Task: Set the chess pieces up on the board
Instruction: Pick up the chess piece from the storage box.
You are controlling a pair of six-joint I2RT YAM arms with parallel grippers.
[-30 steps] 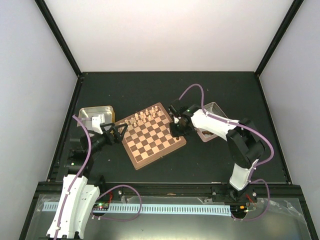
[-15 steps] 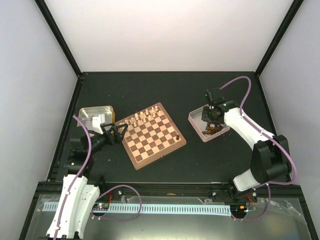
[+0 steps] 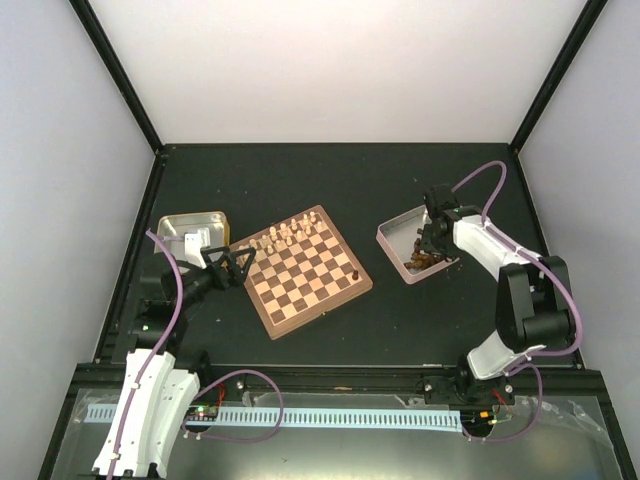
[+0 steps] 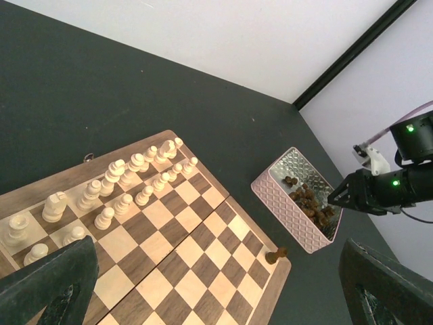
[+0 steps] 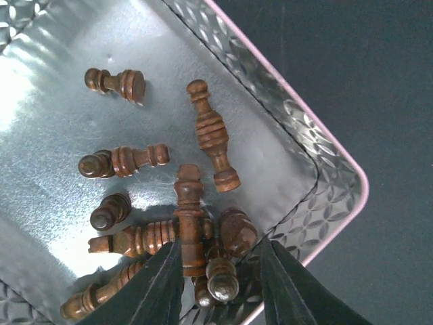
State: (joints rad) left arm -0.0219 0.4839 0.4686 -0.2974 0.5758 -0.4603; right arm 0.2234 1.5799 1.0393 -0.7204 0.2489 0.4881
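Note:
The chessboard (image 3: 303,272) lies mid-table; it also shows in the left wrist view (image 4: 189,271). Cream pieces (image 3: 285,236) stand in two rows along its far-left edge (image 4: 115,193). One dark pawn (image 3: 357,273) stands at the board's right corner (image 4: 275,255). The remaining dark pieces (image 5: 196,217) lie heaped in the pinkish-sided tin (image 3: 392,252). My right gripper (image 3: 430,238) is open, down inside that tin, its fingers (image 5: 162,284) straddling several dark pieces (image 5: 220,274). My left gripper (image 3: 232,266) is open and empty at the board's left edge.
A gold-sided tin (image 3: 172,228) stands left of the board, behind my left gripper. The pinkish tin's wall (image 4: 291,210) stands right of the board. The dark mat ends at a white wall at the back.
My right arm has left the board, where the dark pawn now stands, swung right to the pinkish tin and brought its open gripper among the dark pieces. The left arm has not moved.

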